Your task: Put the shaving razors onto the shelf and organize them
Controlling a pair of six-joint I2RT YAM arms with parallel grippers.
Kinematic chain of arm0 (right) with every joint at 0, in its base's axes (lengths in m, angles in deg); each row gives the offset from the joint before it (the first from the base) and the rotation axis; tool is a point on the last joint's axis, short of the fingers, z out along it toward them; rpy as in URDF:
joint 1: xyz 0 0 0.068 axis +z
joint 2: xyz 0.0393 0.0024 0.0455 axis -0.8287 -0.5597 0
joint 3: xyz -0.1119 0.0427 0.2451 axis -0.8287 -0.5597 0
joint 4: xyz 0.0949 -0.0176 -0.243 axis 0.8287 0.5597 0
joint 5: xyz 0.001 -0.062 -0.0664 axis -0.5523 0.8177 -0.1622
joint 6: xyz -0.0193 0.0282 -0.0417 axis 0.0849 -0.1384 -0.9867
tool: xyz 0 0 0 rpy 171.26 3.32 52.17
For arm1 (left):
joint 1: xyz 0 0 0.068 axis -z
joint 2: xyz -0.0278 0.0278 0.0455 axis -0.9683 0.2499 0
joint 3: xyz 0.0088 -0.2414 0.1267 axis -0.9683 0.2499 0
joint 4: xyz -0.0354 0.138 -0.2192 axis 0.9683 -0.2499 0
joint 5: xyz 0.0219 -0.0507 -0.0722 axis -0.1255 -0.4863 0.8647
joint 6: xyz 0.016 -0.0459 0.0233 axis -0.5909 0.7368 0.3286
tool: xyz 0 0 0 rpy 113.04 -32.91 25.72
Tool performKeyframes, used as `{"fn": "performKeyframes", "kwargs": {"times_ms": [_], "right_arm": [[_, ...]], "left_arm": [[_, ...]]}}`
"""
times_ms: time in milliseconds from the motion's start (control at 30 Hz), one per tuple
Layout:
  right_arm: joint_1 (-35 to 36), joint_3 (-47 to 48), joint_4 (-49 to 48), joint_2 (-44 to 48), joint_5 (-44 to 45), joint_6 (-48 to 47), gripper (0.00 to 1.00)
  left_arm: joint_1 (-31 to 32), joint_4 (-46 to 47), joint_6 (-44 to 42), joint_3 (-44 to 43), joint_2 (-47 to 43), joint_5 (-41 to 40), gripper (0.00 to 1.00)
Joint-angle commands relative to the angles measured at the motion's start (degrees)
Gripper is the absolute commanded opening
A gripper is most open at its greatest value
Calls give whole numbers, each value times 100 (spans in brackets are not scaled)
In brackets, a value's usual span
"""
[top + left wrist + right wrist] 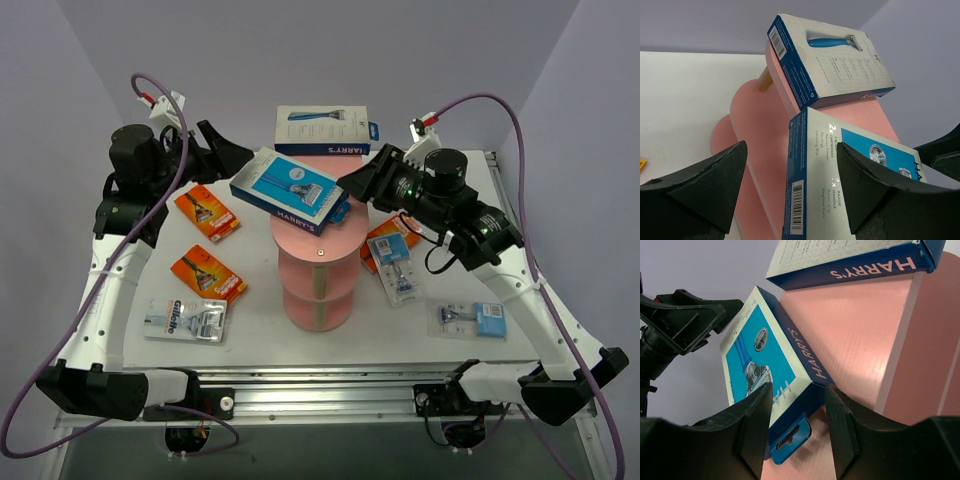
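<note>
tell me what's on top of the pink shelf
Two Harry's boxes: the far box lies flat at the back end, the near box tilts across the front. The pink top under them is partly hidden.

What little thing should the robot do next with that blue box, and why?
Probably lay the tilted Harry's box flat on the shelf's top tier. The right gripper straddles its tab end, it leans on edge, and bare pink surface lies free in front of the other Harry's box.

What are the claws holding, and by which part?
Nothing in the left gripper. The right gripper straddles the hang-tab end of the tilted razor box; grip unclear.
</note>
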Motion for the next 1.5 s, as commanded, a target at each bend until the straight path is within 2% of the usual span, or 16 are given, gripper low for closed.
{"fn": "performKeyframes", "kwargs": {"times_ms": [0, 633, 1033, 1467], "right_arm": [[60, 62, 45, 218, 253, 46, 42], [297, -412, 45, 596, 245, 231, 42], [798, -571, -60, 649, 508, 319, 43], [851, -668, -297, 640, 526, 372, 42]], "left_arm": [[61, 387, -13, 61, -232, 140, 81], [184, 308, 39, 369, -495, 245, 74], [263, 158, 4, 405, -610, 245, 68], [307, 114, 127, 563, -768, 413, 62]]}}
